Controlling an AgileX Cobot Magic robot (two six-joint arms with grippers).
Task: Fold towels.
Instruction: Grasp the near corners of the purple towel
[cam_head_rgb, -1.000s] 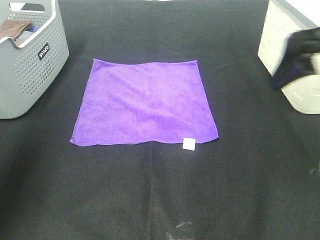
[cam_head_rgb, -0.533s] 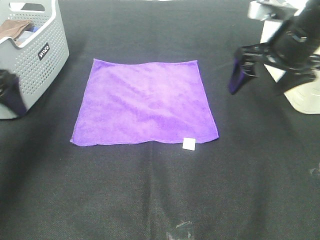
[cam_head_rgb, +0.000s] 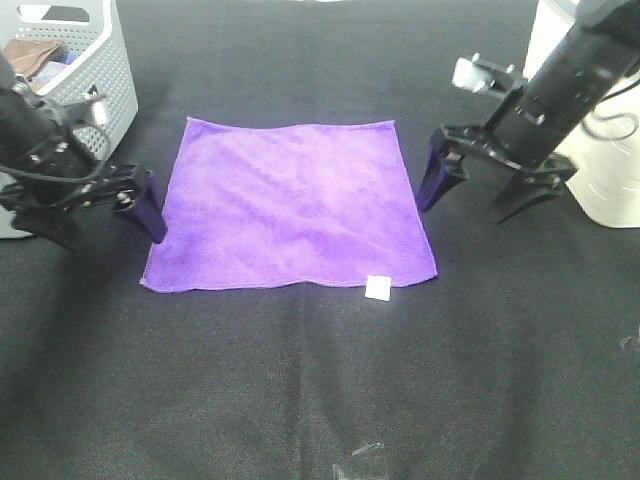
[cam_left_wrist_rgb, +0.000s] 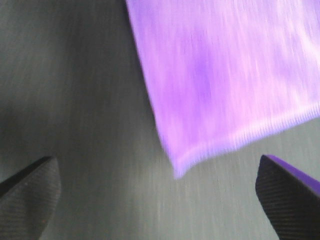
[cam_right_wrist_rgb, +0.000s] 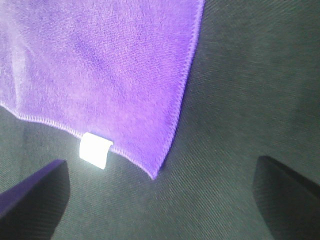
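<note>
The purple towel (cam_head_rgb: 287, 205) lies flat and spread on the black table, its white tag (cam_head_rgb: 378, 288) at the near edge by the right corner. My left gripper (cam_head_rgb: 100, 215) is open just left of the towel's left edge, near its near-left corner (cam_left_wrist_rgb: 177, 167). My right gripper (cam_head_rgb: 478, 195) is open just right of the towel's right edge. The right wrist view shows the towel's near-right corner (cam_right_wrist_rgb: 154, 172) and the tag (cam_right_wrist_rgb: 94, 150) between the open fingers. Neither gripper holds anything.
A grey perforated basket (cam_head_rgb: 70, 95) with brown cloth inside stands at the back left, behind my left arm. A white container (cam_head_rgb: 605, 175) stands at the right edge, behind my right arm. A small clear scrap (cam_head_rgb: 360, 462) lies at the front.
Both arms have swung in from the sides toward the towel. The left gripper came from the far left edge, the right from beside the white container. The towel has not moved.
</note>
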